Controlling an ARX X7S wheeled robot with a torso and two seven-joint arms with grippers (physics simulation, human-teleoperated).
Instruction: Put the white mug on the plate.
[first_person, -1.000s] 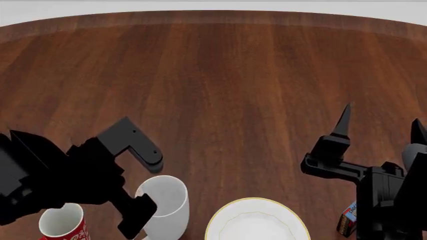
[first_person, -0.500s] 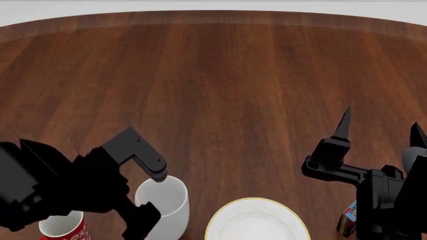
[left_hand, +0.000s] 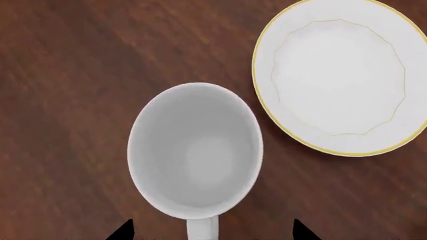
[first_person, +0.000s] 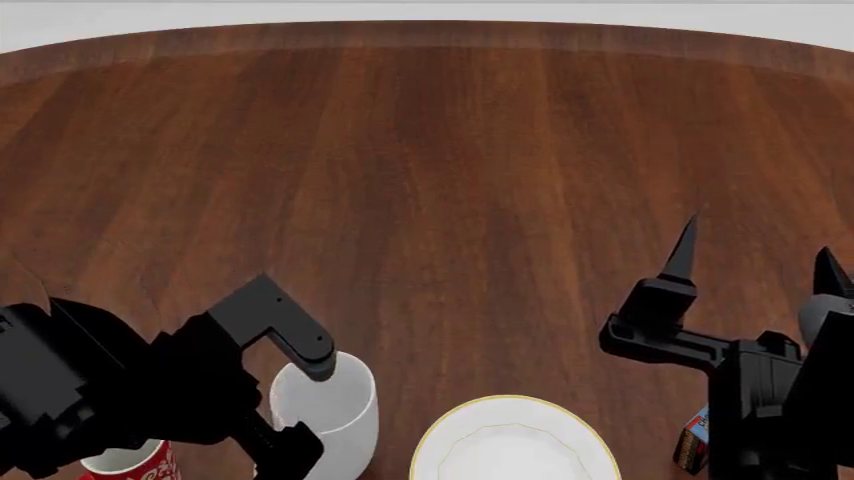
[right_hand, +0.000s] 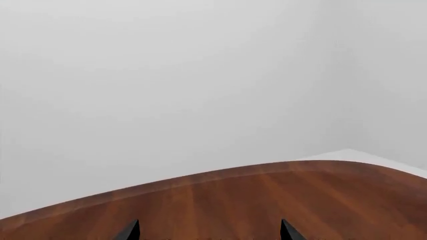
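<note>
The white mug (first_person: 342, 398) stands upright near the table's front edge, just left of the empty gold-rimmed plate (first_person: 514, 445). My left gripper (first_person: 304, 408) is open and hangs over the mug, one finger at its far rim and one at its near side. In the left wrist view the mug (left_hand: 195, 150) is seen from above. Its handle (left_hand: 202, 229) lies between the two fingertips of my left gripper (left_hand: 212, 232), and the plate (left_hand: 340, 75) sits beside it. My right gripper (first_person: 758, 242) is open and empty above the table at right; the right wrist view shows my right gripper (right_hand: 208, 231) pointing at the far table edge.
A red mug with a white pattern (first_person: 127, 462) stands left of the white mug, partly under my left arm. A small colourful box (first_person: 694, 437) sits at the front right beside my right arm. The wooden table (first_person: 441, 180) stretches far behind.
My left gripper has lowered slightly and still straddles the white mug. The mug, plate and right arm have barely moved.
</note>
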